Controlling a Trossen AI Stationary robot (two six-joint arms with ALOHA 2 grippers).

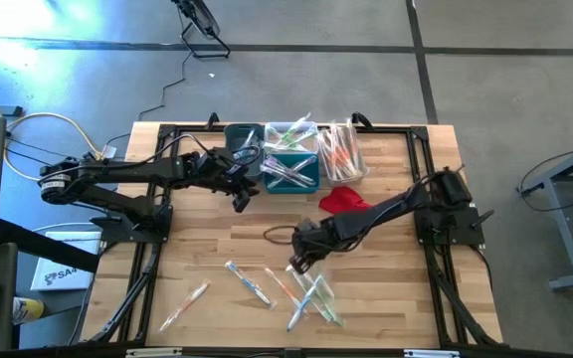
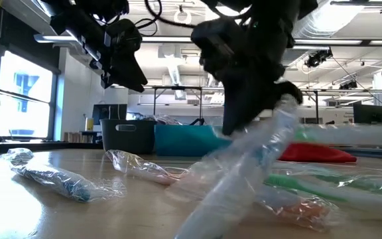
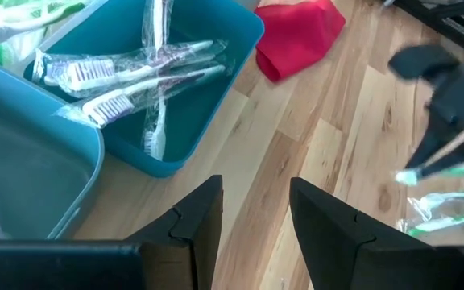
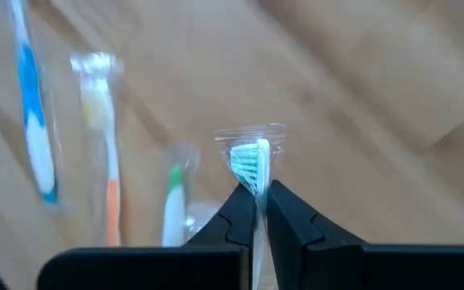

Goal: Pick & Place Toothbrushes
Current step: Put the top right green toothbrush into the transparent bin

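Wooden table (image 1: 386, 288) bears loose toothbrushes (image 1: 311, 298) along its near edge, and a teal bin (image 3: 216, 64) holds more. Right gripper (image 4: 260, 193) hovers over that pile, clamped on a green toothbrush (image 4: 250, 161) at its head. Left gripper (image 3: 252, 217) hangs parted beside the bins, empty

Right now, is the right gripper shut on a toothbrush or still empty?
Shut on one. In the right wrist view the right gripper pinches a wrapped toothbrush just below its green-and-white bristle head, above the wooden table.
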